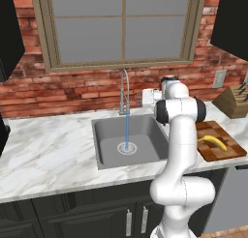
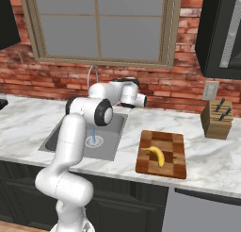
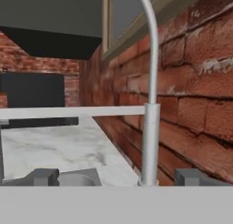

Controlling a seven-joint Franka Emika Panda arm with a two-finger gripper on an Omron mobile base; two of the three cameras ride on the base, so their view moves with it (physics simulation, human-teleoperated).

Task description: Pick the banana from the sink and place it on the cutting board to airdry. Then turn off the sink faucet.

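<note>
My gripper (image 3: 116, 177), jaws spread, faces the sink faucet (image 3: 151, 104) at close range, its upright stem and sideways lever bar (image 3: 73, 112) directly ahead. The brick wall (image 3: 195, 82) crowds the stem's far side, leaving little room there. Beyond the lever, bare marble counter (image 1: 43, 150) lies open. Water (image 1: 127, 128) falls through the middle of the sink (image 1: 109, 135). To the right, the cutting board (image 2: 162, 167) holds the banana (image 2: 156, 155), with the knife block (image 2: 217, 117) well apart near the wall.

Readable text: you will find none in any view.
Labels or brands: none legible.
Numbers or signs: none legible.
</note>
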